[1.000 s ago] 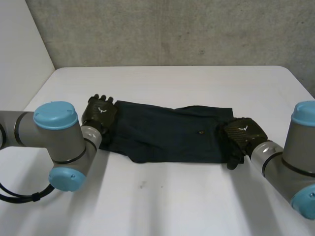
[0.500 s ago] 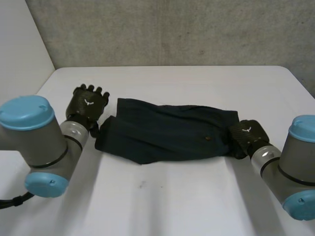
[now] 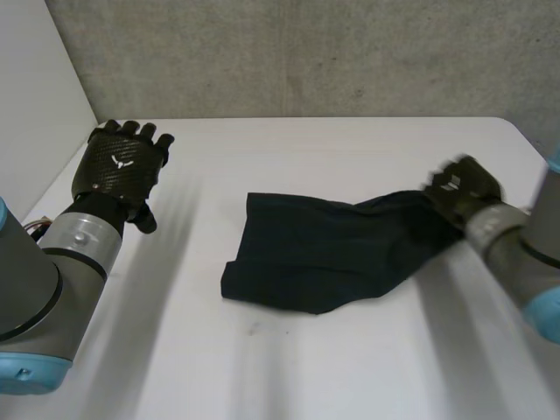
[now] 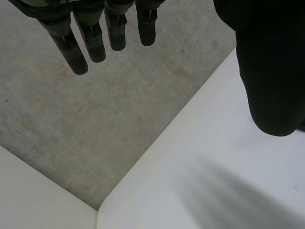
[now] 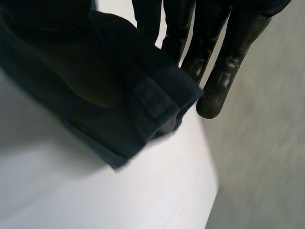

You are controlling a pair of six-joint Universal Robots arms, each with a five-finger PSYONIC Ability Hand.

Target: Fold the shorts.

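Pinches the right end of the shorts (image 3: 324, 262) in the right hand (image 3: 464, 188), lifted off the counter (image 3: 306, 367), rest trailing crumpled mid-counter. Holds the left hand (image 3: 118, 166) open, empty, well apart. Risks dragging the cloth into a heap, other end unheld. Half a second ago: lay flatter, left hand just beside it.

Left hand (image 3: 118, 166) straight-fingered; right hand (image 3: 464, 185) apparently in a pinch.

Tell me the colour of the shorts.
Plain dark navy shorts, clearest in the head view.
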